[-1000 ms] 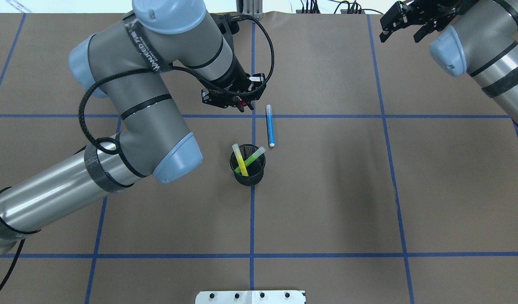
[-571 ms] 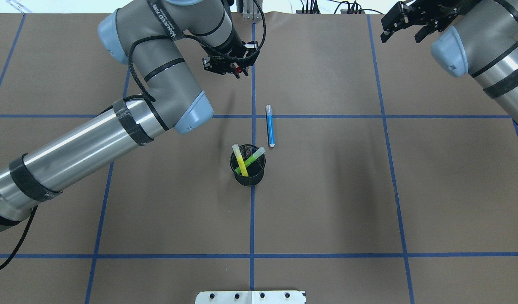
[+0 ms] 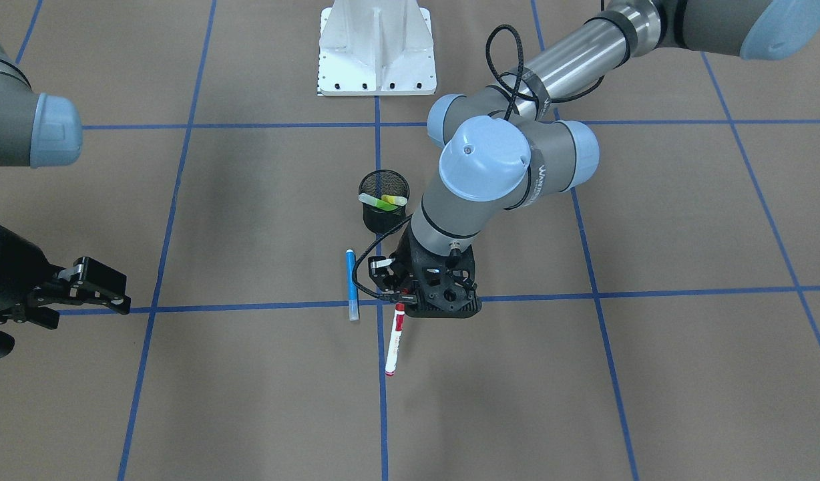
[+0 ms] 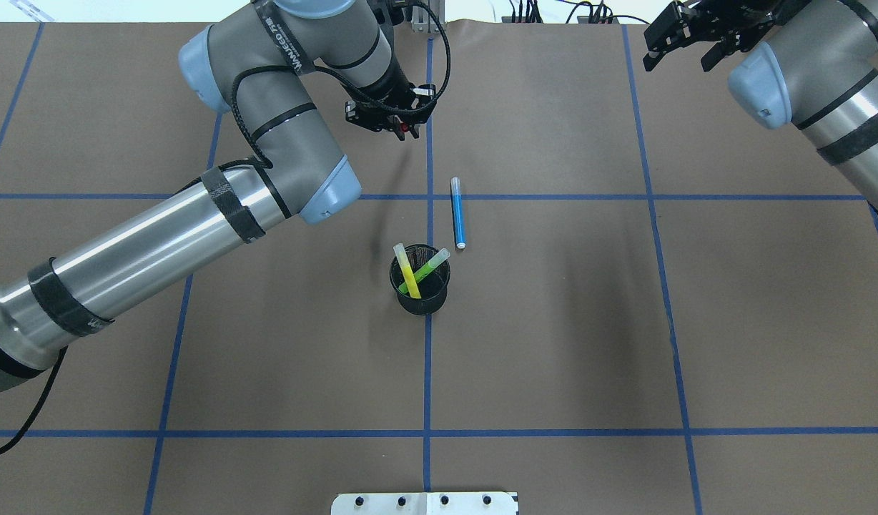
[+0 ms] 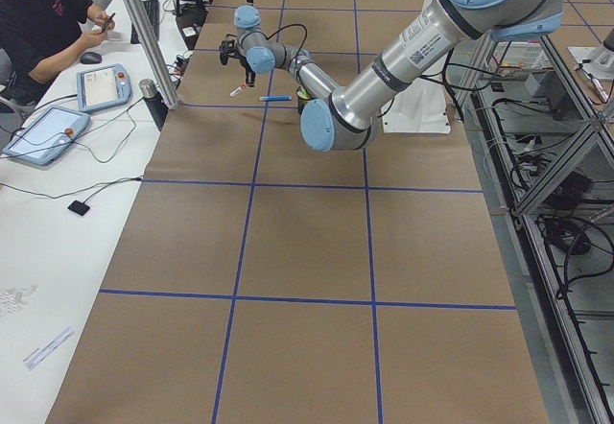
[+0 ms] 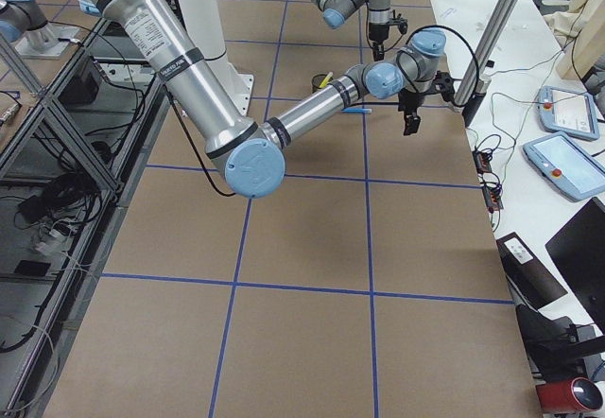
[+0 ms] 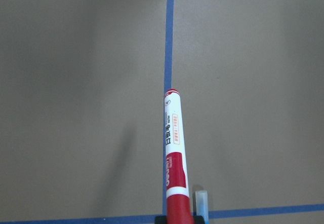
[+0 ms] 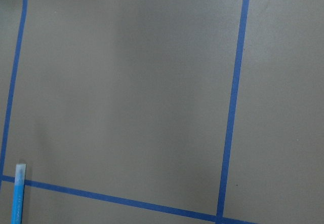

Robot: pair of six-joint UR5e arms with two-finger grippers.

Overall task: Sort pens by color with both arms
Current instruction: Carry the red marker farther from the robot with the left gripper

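In the front-facing view, the left end effector (image 3: 400,304) pinches the red-ended pen (image 3: 393,342) by one red end only. The rest of the barrel sticks out free above the counter (image 3: 583,374). With so short a hold, I judge the pen can turn between the fingers or slip out if the arm moves quickly. The blue pen (image 3: 350,284) lies just beside this end effector, so a low or careless descent may push it and make it roll. The mesh cup (image 3: 383,210) stands near the wrist and could be knocked over by it.

In the overhead view, the right end effector (image 4: 683,59) hangs at the far corner with its fingers spread and nothing between them, well apart from every pen. The yellow pen (image 4: 408,272) and the green pen (image 4: 428,270) lean crossed inside the cup. If one is pulled out, it may drag the other or tip the light cup.

In the left wrist view, the held pen points along a blue tape line (image 7: 168,36). Its shadow falls apart from it, so it seems to be off the counter. If it is released from there, it may bounce and roll toward the blue pen, which would mix the colors.

In the right wrist view, only one end of the blue pen shows at the lower corner.
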